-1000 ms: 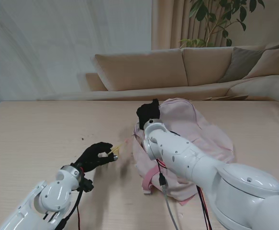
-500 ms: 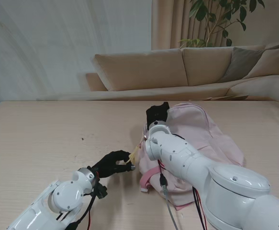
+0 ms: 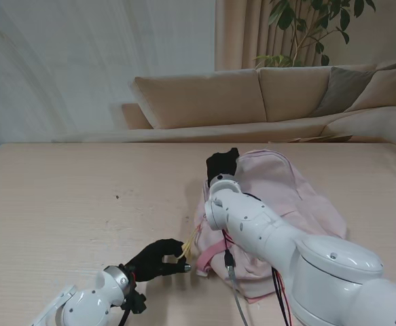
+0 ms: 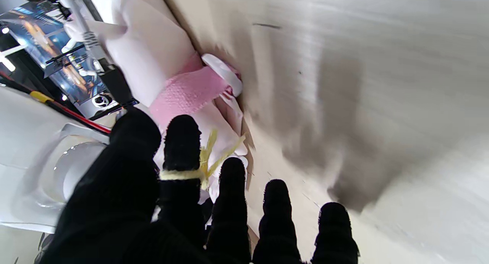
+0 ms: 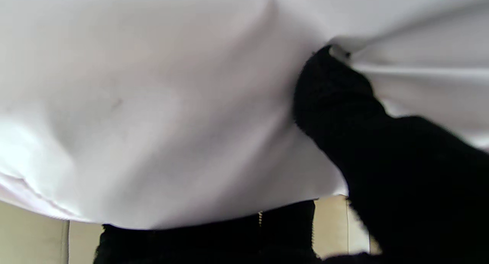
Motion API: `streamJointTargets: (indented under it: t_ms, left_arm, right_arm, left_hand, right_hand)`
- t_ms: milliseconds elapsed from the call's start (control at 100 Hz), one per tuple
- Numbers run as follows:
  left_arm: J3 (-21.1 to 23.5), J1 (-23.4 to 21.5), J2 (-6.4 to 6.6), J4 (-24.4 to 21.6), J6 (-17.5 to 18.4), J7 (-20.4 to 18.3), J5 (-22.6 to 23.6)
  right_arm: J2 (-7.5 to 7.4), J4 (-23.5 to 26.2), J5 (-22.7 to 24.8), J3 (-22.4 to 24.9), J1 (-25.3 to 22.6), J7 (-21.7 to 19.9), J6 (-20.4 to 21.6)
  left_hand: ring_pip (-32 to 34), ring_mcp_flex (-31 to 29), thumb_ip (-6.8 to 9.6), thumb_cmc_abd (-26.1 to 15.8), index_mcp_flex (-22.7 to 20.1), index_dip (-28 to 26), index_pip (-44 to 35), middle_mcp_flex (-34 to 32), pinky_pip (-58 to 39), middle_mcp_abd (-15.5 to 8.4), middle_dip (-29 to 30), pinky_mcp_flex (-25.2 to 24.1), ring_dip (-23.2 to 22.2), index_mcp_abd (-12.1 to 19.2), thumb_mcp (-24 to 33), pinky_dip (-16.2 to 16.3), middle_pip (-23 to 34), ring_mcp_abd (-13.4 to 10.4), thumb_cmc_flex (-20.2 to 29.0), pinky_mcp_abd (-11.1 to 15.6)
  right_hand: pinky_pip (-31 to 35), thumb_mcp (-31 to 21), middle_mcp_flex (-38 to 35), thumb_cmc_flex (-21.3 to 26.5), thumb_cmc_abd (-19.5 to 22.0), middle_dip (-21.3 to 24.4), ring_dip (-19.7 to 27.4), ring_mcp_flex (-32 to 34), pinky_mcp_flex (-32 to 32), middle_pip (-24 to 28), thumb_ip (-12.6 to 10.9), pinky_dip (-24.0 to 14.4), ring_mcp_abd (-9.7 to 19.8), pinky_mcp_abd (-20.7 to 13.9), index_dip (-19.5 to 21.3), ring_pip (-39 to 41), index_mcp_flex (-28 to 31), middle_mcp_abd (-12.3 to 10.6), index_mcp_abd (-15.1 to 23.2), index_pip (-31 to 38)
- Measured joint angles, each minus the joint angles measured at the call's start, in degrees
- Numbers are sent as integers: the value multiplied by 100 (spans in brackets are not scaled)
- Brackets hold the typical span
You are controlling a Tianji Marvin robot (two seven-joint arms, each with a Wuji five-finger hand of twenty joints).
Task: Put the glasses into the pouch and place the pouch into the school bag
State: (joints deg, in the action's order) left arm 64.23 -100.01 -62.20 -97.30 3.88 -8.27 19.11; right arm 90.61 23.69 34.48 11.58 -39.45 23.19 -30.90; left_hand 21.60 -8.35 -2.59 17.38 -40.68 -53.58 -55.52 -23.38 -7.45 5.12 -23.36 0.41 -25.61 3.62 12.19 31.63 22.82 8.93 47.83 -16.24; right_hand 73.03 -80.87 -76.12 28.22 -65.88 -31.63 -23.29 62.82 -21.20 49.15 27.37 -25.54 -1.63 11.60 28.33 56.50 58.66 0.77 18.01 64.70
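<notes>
One yellow cord [image 4: 183, 175] is looping round a finger [image 4: 182, 149] of my left hand [image 3: 158, 257]; two loose ends are trailing from it toward the bag [image 3: 289, 197]; the other fingers are lying spread and gripping nothing else. That hand is hovering near me above the table [image 3: 68, 197], just beside the bag's pink strap [image 4: 187, 94]. My right hand [image 3: 222, 164] is pinching a fold of pale bag fabric [image 5: 160, 115], thumb [image 5: 332, 88] pressing on a seam, at the bag's far left edge. I am seeing the bag lying slumped right of centre; I cannot tell where the glasses or the pouch are lying; the left wrist view is mostly sharp.
</notes>
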Motion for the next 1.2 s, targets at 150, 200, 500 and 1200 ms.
streamJointTargets:
  t_ms: [150,200,500,1200]
  left_arm:
    - [-33,41,-23,44,-96,501,384]
    - [-32,101,-48,85,-138,590,358]
    - [-10,712,-92,333,-142,810,1210]
    - [198,1442,-488,860,-72,1623,-629]
  right_arm:
    - [-254,367,130,113,-66,-16,224]
    - [-413,604,190,173,-97,-95,355]
    - [-1040,1676,207,820,-347,-715,1139]
    - [-2077,6044,-1438,4559,-3325,-1248,3190]
  left_hand:
    - [-14,-2,0,38,1065,1174,1116,126,-1,3,0,74,0,61,-76,0,-70,9,-328,-5]
    - [-20,7,0,34,1527,1576,1478,314,-2,3,0,76,0,59,119,0,-97,11,-581,-12]
    - [-823,238,34,126,2923,3491,2910,1046,-61,1,548,47,341,-78,-201,0,-813,-50,-1069,-8]
    - [-1108,238,36,-208,2969,3570,2782,1046,-61,0,656,208,425,-118,-510,-161,-917,-86,-1125,11]
  right_hand:
    - [2,26,292,4,642,-8,-36,-190,248,89,-40,-1,33,-9,-150,-76,-480,0,2,-125]
    - [1,126,535,-29,899,19,-93,-457,432,145,-155,-1,78,-9,-420,-198,-862,0,30,-168]
    - [-254,1533,4842,-1175,3066,638,-204,-3622,2272,138,-1661,137,248,-431,-301,-1664,-3958,113,-730,-1459]
    - [-1594,3227,6262,-1659,4530,1154,437,-4690,2548,-839,-1949,1075,603,-475,-1301,-2938,-4899,113,-554,-1891]
